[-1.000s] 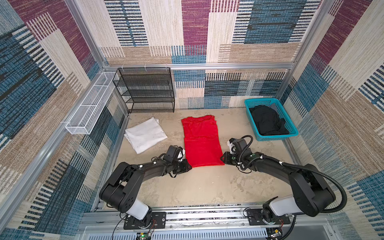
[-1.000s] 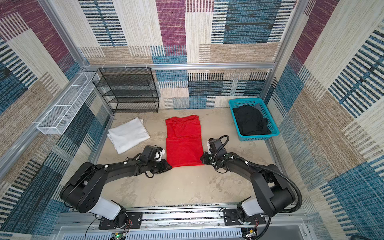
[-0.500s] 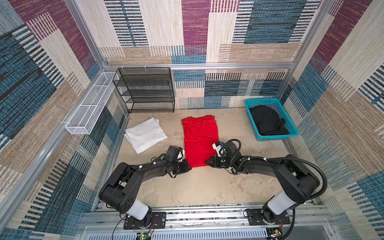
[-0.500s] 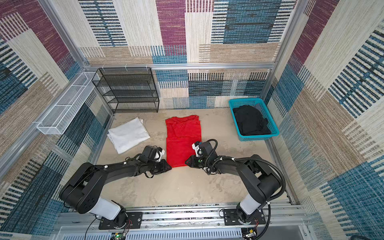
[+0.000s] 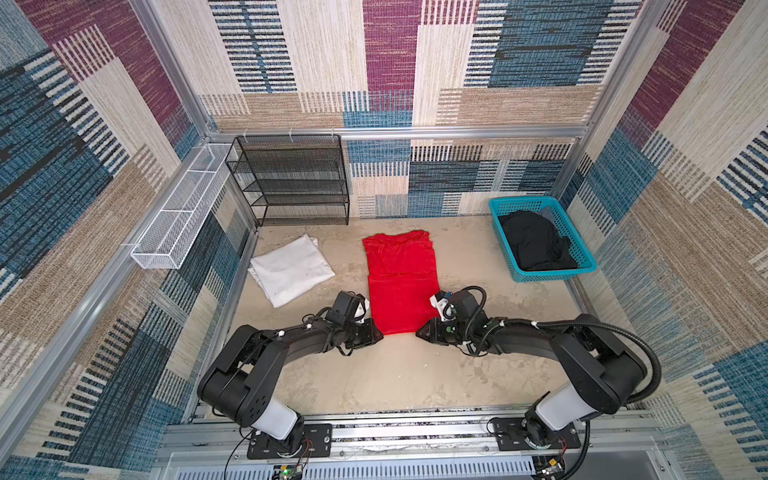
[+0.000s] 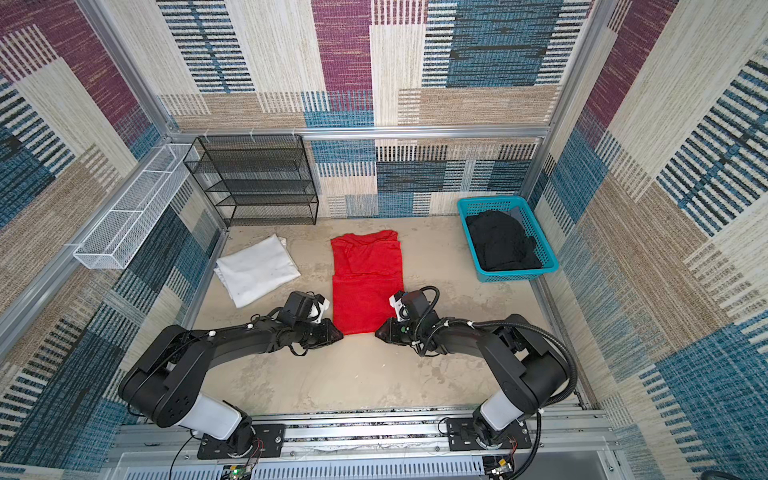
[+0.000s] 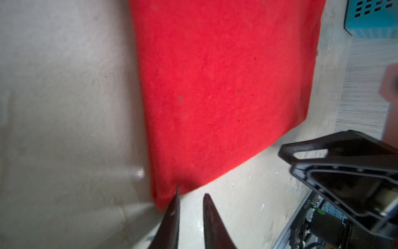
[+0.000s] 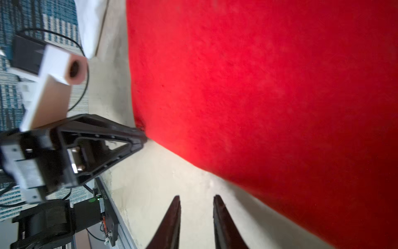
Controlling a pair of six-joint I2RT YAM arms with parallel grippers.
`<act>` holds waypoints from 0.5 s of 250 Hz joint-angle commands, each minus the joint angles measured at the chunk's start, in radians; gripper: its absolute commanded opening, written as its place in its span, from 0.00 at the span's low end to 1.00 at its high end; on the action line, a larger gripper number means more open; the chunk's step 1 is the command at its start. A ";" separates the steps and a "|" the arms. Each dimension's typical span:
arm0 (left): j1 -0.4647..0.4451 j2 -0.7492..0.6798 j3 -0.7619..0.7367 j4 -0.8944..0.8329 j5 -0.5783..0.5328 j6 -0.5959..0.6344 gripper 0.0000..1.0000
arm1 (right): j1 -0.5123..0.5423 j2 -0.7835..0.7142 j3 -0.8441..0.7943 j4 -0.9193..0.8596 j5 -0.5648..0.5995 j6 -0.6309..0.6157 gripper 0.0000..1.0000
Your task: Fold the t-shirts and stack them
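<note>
The red t-shirt (image 5: pixel 401 282) (image 6: pixel 368 282) lies in a long folded strip mid-table. My left gripper (image 5: pixel 379 335) (image 7: pixel 191 193) rests low at its near left corner, open by a narrow gap. One fingertip (image 7: pixel 177 191) touches the cloth edge and only bare table shows between the jaws. My right gripper (image 5: pixel 418 332) (image 8: pixel 196 197) sits at the middle of the near edge, open and empty, just short of the red cloth (image 8: pixel 269 86). A folded white t-shirt (image 5: pixel 291 270) lies to the left. The black t-shirt (image 5: pixel 534 245) is bunched in the teal basket (image 5: pixel 552 276).
A black mesh rack (image 5: pixel 291 183) stands against the back wall. A white wire basket (image 5: pixel 183 220) hangs on the left wall. A metal rail (image 5: pixel 395 419) runs along the table's front edge, where both arm bases are mounted.
My right gripper has swung in from the red shirt's right side to the middle of its near edge. The left arm has not moved.
</note>
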 commanded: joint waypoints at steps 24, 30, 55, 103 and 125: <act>0.000 0.011 -0.007 -0.065 -0.034 -0.001 0.23 | 0.003 0.025 0.104 0.000 -0.037 -0.036 0.30; 0.000 0.010 -0.007 -0.065 -0.034 -0.002 0.23 | 0.003 0.044 0.113 0.006 -0.044 -0.038 0.30; 0.000 0.002 -0.007 -0.074 -0.038 -0.001 0.23 | 0.003 0.126 0.115 0.084 -0.059 -0.034 0.30; 0.000 -0.011 0.001 -0.097 -0.042 0.007 0.23 | 0.003 0.257 0.050 0.223 -0.078 -0.014 0.28; 0.000 -0.012 0.005 -0.107 -0.042 0.011 0.23 | 0.003 0.259 0.013 0.251 -0.089 -0.002 0.27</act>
